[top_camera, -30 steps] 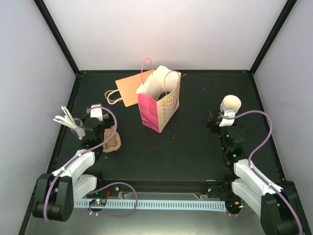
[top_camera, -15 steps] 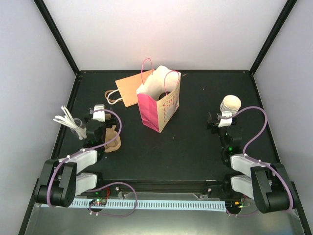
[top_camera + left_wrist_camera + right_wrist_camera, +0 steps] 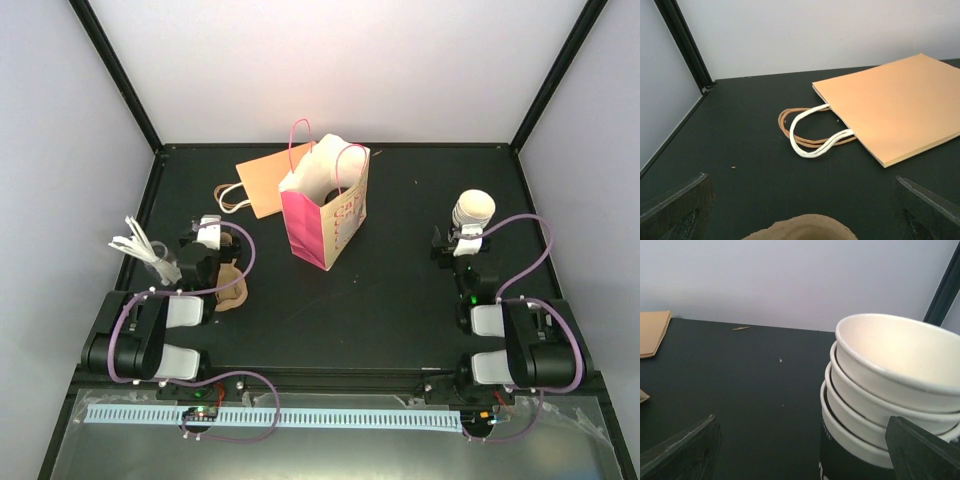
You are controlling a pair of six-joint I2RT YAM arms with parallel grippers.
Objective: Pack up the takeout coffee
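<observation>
The takeout coffee (image 3: 473, 211) is a stack of cream-white paper cups with a dark lower part, standing at the right of the table. In the right wrist view it (image 3: 875, 390) fills the right half, close in front of my right gripper (image 3: 802, 447), whose jaws stand wide apart with nothing between them. In the top view the right gripper (image 3: 462, 243) sits just on the near side of the cups. My left gripper (image 3: 206, 238) is at the left, open and empty (image 3: 800, 200), above the brown pulp carrier (image 3: 800, 227). The pink paper bag (image 3: 325, 215) stands open mid-table.
A flat orange paper bag (image 3: 266, 180) with white and brown handles (image 3: 812, 135) lies behind the pink bag. A bundle of thin white sticks (image 3: 138, 247) stands at the left edge. The pulp carrier (image 3: 230, 285) lies beside the left arm. Black frame posts mark the far corners.
Both arms have folded back toward their bases, with the grippers staying near the same spots. The cups have shifted slightly, but the bags and the carrier have not moved.
</observation>
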